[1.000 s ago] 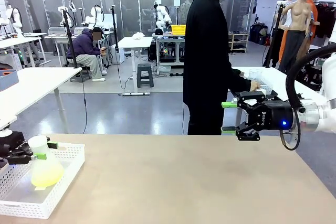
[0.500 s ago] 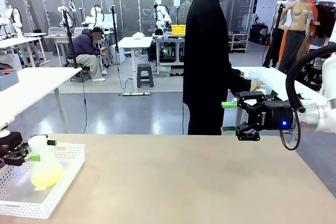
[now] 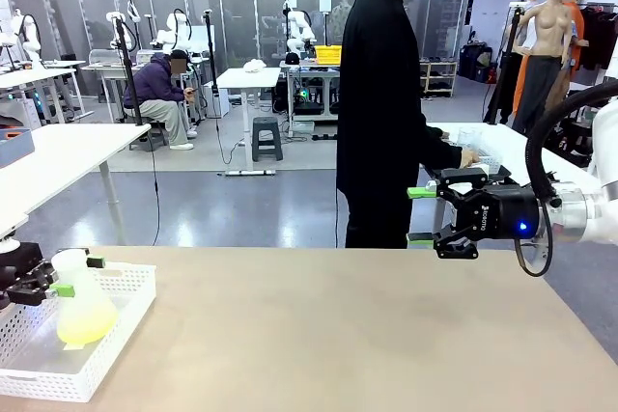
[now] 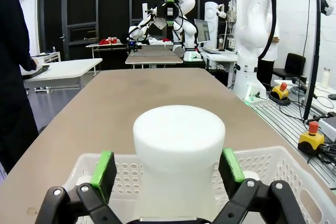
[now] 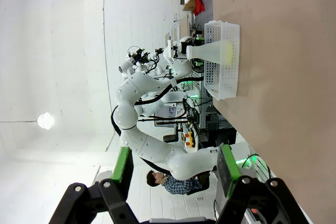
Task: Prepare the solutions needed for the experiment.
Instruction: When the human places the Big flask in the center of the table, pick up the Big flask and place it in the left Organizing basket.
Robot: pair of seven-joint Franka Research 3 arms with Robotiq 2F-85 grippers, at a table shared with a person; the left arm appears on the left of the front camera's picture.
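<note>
A conical flask (image 3: 82, 311) holding a shallow layer of pale yellow-green solution (image 3: 85, 327) stands in a white perforated basket (image 3: 116, 344) at the table's near left corner. My left gripper (image 3: 81, 275) is open, its green pads on either side of the flask's neck. In the left wrist view, the white flask top (image 4: 178, 140) sits between the pads with a small gap on each side. My right gripper (image 3: 421, 215) hangs open and empty above the table's far right edge. From the right wrist view, the flask (image 5: 212, 51) and basket (image 5: 224, 85) are far off.
A person in black (image 3: 381, 103) stands at the far side, turned to a side table (image 3: 502, 156) on the right. Bare brown tabletop (image 3: 338, 335) stretches between the basket and my right gripper.
My left gripper has shifted slightly to the left beside the flask's neck. The flask, basket and right arm have stayed in place.
</note>
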